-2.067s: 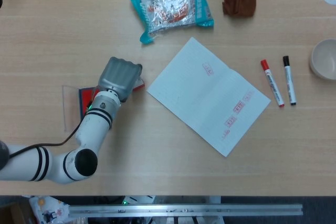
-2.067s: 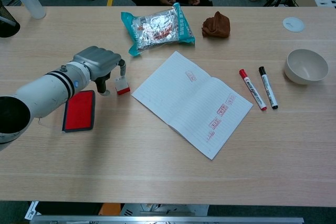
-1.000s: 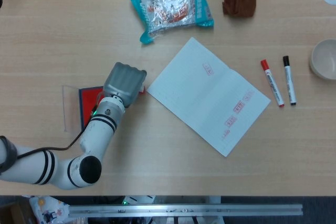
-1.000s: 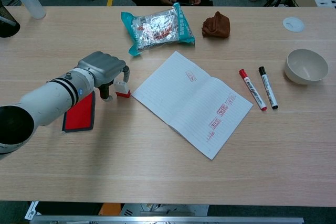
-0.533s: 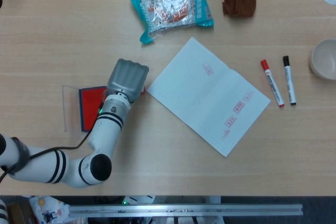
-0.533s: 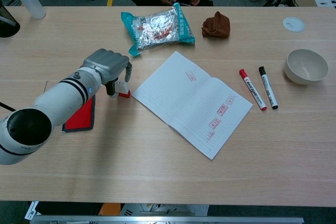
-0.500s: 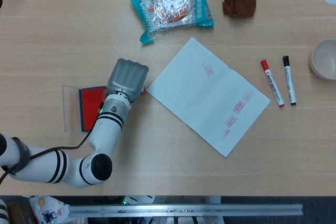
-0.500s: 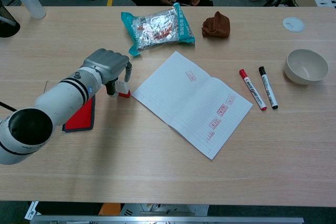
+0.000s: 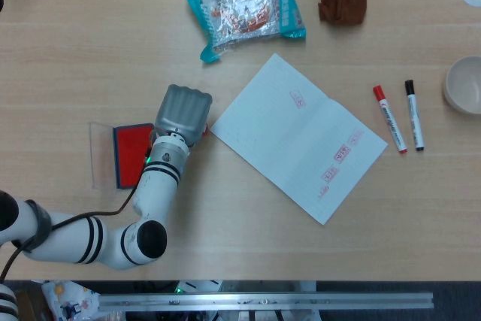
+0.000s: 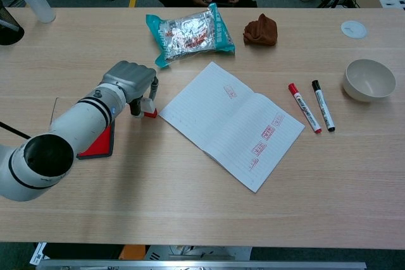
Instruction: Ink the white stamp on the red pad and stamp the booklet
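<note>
The white stamp (image 10: 149, 108) with its red base stands on the table just left of the open booklet (image 10: 231, 121). My left hand (image 10: 131, 79) reaches over it, a finger on its right and the thumb on its left, holding it. From the head view the left hand (image 9: 183, 113) hides nearly all of the stamp; only a red edge (image 9: 204, 130) shows beside the booklet (image 9: 299, 137). The red pad (image 9: 129, 154) lies open left of the hand, and my forearm partly covers the red pad (image 10: 100, 145) in the chest view. My right hand is out of sight. Several red prints mark the booklet.
A foil snack packet (image 9: 244, 9) and a brown cloth (image 9: 343, 1) lie at the back. A red marker (image 9: 389, 119) and a black marker (image 9: 414, 114) lie right of the booklet, with a bowl (image 10: 369, 80) beyond. A squeeze bottle (image 10: 35, 1) stands far left.
My left hand has shifted slightly right and closed in around the stamp, uncovering more of the pad in the head view. The stamp has turned and shifted slightly toward the front on the table.
</note>
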You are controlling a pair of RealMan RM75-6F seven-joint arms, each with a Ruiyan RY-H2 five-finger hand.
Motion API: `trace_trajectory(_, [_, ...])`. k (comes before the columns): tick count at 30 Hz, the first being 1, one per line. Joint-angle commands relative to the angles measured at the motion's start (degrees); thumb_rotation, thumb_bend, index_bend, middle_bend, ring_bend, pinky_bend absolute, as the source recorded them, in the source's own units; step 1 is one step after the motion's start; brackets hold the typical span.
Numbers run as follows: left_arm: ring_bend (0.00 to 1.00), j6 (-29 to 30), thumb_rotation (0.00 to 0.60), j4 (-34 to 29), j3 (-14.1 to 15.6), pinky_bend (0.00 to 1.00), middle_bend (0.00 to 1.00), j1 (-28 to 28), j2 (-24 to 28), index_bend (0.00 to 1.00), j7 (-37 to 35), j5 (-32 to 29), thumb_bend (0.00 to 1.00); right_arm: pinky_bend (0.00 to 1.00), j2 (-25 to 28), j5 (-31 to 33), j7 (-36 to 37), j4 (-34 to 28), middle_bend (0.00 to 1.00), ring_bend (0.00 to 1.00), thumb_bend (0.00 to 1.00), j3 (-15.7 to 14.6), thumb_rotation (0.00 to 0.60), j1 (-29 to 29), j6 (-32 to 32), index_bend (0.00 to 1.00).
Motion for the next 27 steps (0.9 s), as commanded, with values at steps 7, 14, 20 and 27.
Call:
trace_trajectory(7, [1.0,0.6,0.6,1.82,-0.36,1.0,1.0,0.71,-1.49,0.53,0.37,1.24,0.22,0.3,-0.04,0.11,0.13,0.12,0.36,0.29,0.2,-0.02,0.6,-0.08,-0.13,0.24])
trace_trajectory(14, [1.0,0.89,0.6,2.76,-0.44,1.0,1.0,1.39,-2.36,0.54,0.76,1.98,0.22,0.3,0.05,0.17,0.08,0.05,0.36,0.29,0.2,0.04,0.6,-0.05,-0.25,0.24])
trace_trajectory(20, [1.0,1.38,0.6,2.73,-0.32,1.0,1.0,2.06,-2.7,0.54,1.0,3.2,0.22,0.3,0.15,0.35,0.05,0.01,0.36,0.29,0.2,0.0,0.6,-0.19,-0.31,0.24])
trace_trajectory(27, [1.0,1.86,0.6,2.56,-0.53,1.0,1.0,2.83,-3.1,0.54,1.17,4.3,0.22,0.3,0.2,0.08,0.15,-0.06,0.36,0.29,0.2,-0.02,0.6,-0.23,-0.14,0.24])
